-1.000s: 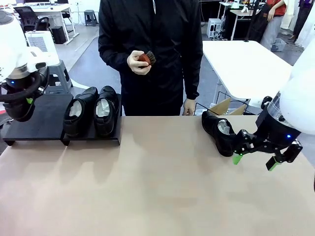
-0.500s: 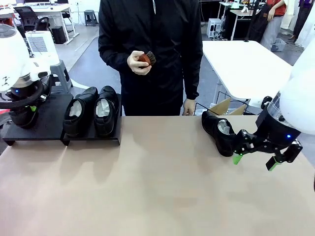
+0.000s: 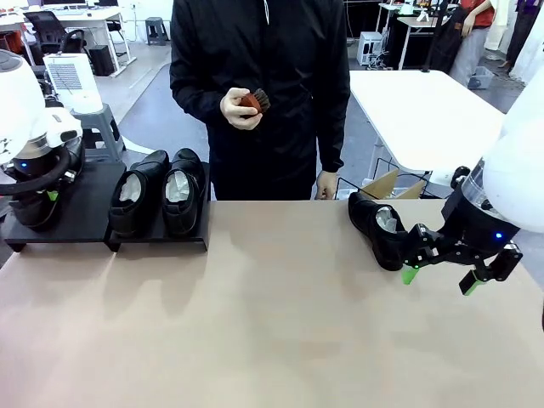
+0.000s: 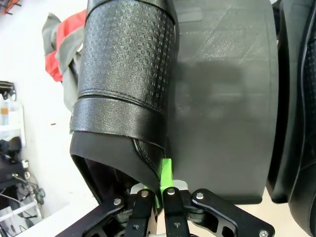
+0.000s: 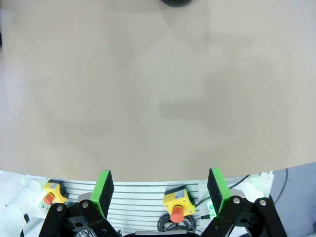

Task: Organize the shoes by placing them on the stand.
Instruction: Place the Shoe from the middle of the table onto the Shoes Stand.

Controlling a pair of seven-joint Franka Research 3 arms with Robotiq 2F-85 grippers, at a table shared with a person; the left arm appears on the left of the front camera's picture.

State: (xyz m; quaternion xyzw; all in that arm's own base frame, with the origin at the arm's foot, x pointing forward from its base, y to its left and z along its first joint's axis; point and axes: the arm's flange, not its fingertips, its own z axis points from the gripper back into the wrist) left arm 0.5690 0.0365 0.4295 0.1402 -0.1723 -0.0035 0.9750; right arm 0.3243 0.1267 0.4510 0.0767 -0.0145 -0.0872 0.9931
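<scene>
Two glossy black shoes [image 3: 158, 197] stuffed with white paper stand side by side on the right section of the matte-black stand [image 3: 81, 217]. My left gripper [image 3: 49, 192] is shut on the side rim of a third shoe [image 4: 123, 64], held low at the stand's [image 4: 222, 98] left section; I cannot tell whether it touches. The fourth shoe [image 3: 381, 228] lies on the tan table at the right. My right gripper [image 3: 438, 279] hangs open just right of it, with nothing between its green pads [image 5: 104, 185].
A person stands at the far side holding a small reddish-brown brush [image 3: 252, 102]. A white table [image 3: 425, 110] and a cardboard box [image 3: 387, 183] sit behind at the right. Yellow stop buttons [image 5: 175, 205] lie below the table's near edge.
My left arm has lowered the held shoe onto or close to the stand's left section. The right arm, the other shoes and the person have stayed put.
</scene>
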